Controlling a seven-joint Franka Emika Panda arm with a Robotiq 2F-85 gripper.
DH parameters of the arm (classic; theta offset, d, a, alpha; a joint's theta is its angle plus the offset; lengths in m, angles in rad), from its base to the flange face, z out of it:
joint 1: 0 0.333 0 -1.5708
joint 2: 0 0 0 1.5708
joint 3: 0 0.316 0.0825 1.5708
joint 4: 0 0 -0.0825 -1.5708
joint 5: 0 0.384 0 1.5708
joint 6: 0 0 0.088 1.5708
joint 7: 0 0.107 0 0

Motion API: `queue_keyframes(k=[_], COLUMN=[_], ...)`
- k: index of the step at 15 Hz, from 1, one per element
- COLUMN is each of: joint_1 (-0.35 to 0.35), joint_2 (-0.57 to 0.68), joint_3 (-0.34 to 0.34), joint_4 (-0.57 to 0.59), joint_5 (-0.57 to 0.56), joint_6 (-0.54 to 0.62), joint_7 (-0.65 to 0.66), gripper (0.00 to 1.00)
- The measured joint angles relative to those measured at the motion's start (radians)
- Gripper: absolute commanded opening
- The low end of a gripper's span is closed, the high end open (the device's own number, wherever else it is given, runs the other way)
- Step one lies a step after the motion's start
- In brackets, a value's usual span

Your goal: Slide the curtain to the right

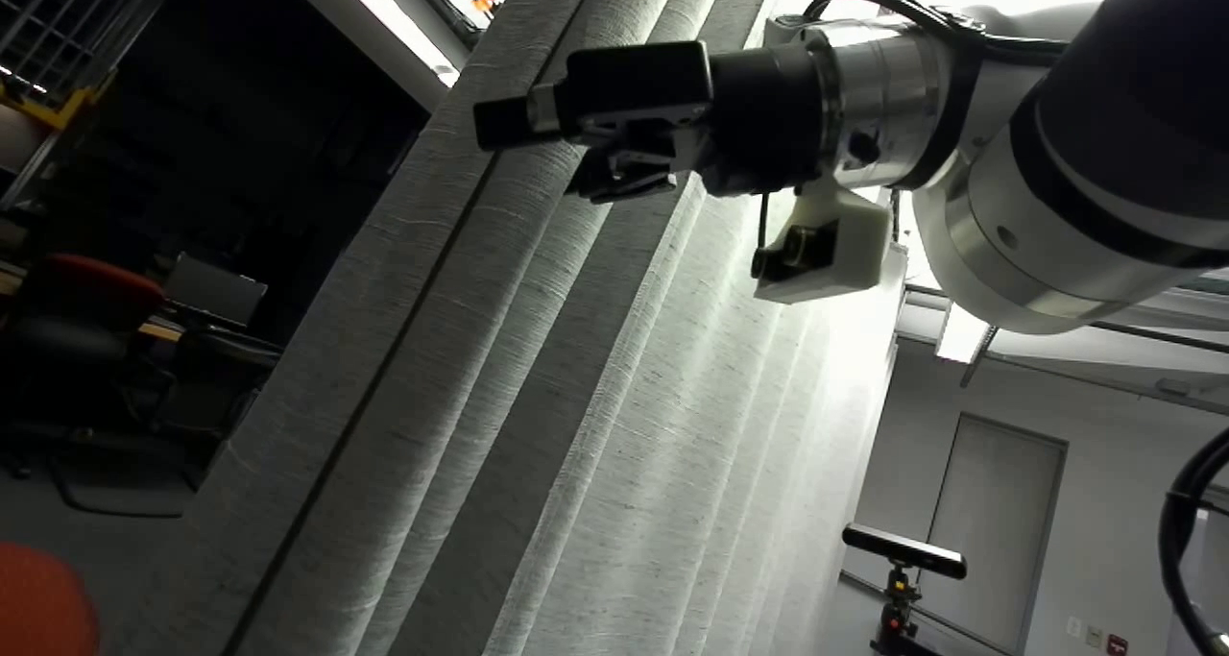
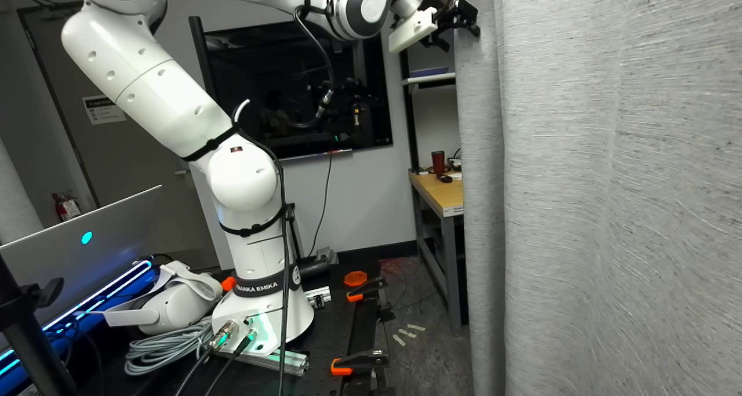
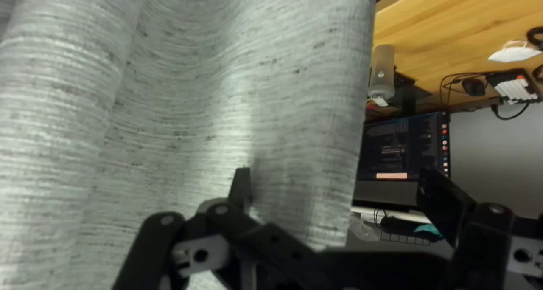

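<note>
The curtain [image 1: 538, 368] is tall, light grey-white fabric with long vertical folds. It also fills the right side of an exterior view [image 2: 579, 181] and the left of the wrist view [image 3: 178, 94]. My gripper [image 3: 337, 181] is open, with its fingers wide apart. In the wrist view the curtain's free edge runs between the two fingers. The left finger overlaps the fabric; I cannot tell if it touches. The right finger is beyond the edge, over the background. In the exterior views the gripper [image 1: 547, 161] is high up at the curtain, at the curtain's edge [image 2: 464, 28].
A wooden desk [image 3: 458, 22] with a monitor [image 3: 401, 147] shows past the curtain edge. A camera on a tripod [image 1: 903, 550] stands beyond the curtain. A workbench [image 2: 443, 193] stands behind the curtain edge. Chairs [image 1: 86, 320] are at the dark side. Clamps [image 2: 359, 361] line the robot's table.
</note>
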Motion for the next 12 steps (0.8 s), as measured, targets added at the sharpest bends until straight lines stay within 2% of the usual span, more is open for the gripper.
queue_keyframes(k=[5,9,12], joint_1=[-0.015,-0.064,-0.118], joint_2=[0.034,0.070,0.106], joint_3=[0.008,0.050,0.095], joint_4=[-0.002,0.010,0.047], joint_5=[-0.024,-0.017,-0.071], joint_6=[0.226,0.396,0.475], joint_7=[0.076,0.114,0.202], gripper=[1.00,1.00,1.00])
